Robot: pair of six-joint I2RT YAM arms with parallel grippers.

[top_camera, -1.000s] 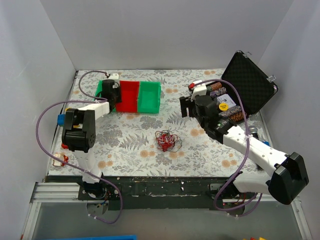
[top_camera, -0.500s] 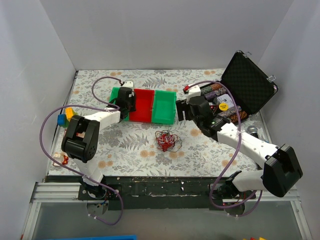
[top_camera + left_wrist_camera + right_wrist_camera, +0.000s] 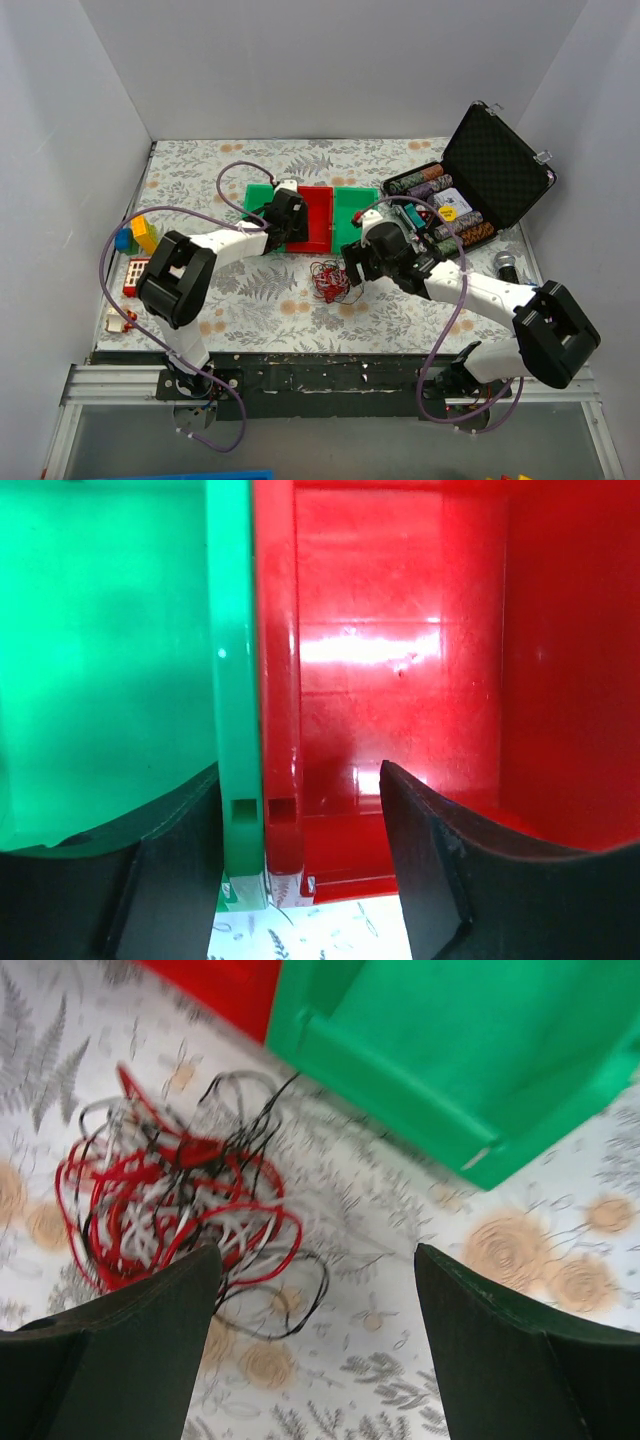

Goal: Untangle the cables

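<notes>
Red, black and white cables [image 3: 175,1200] lie tangled in a clump on the floral surface [image 3: 560,1290], just ahead of my right gripper [image 3: 315,1255] and toward its left side. That gripper is spread wide, pinching nothing. Just beyond stands a green bin [image 3: 450,1050], with a red bin [image 3: 220,985] beside it. There my left gripper [image 3: 298,770], also spread, straddles the touching walls of the red bin and a second green bin [image 3: 100,630].

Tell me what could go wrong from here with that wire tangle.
The open right gripper sits off-centre from the thin red, black and white wires, so closing may catch only stray loops. The green plastic bin lies close beside it and could be bumped. The left gripper straddles the red plastic bin wall, so it cannot yet help pull.
</notes>
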